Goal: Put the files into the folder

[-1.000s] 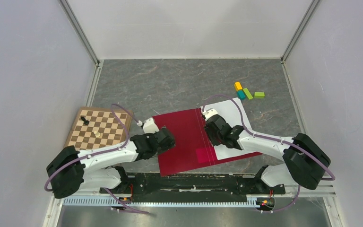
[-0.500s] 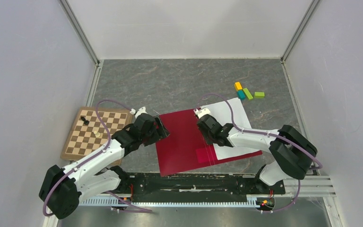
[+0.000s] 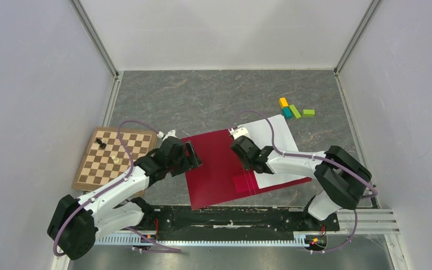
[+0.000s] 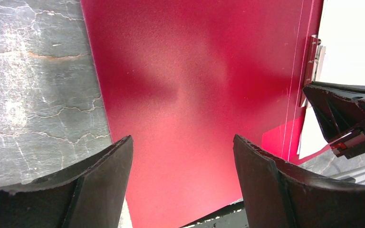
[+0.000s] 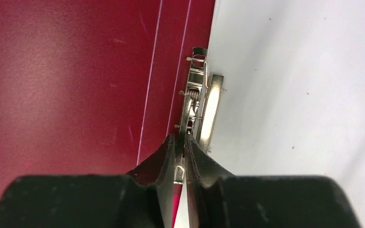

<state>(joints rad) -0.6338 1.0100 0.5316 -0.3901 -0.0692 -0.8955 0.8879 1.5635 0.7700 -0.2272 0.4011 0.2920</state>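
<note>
The crimson folder [image 3: 216,163] lies open and flat near the table's front, with a pink square [image 3: 241,184] on it. White files [image 3: 273,138] lie on its right half. My right gripper [image 3: 247,154] is shut on the metal clip [image 5: 200,104] at the fold, beside the white sheet [image 5: 304,95] and the red cover [image 5: 66,85]. My left gripper [image 3: 193,154] is open and empty over the folder's left edge. In the left wrist view its jaws [image 4: 183,175] stand wide apart above the red cover [image 4: 195,85], with the clip [image 4: 313,61] and paper [image 4: 356,38] at right.
A wooden chessboard [image 3: 118,157] with two pieces lies left of the folder. Several coloured blocks [image 3: 295,111] sit at the back right. Grey walls close in both sides and a black rail [image 3: 230,216] runs along the near edge.
My left arm has swung outward and its gripper moved farther from the near edge, to the folder's left edge. My right gripper has shifted a little left and away along the fold.
</note>
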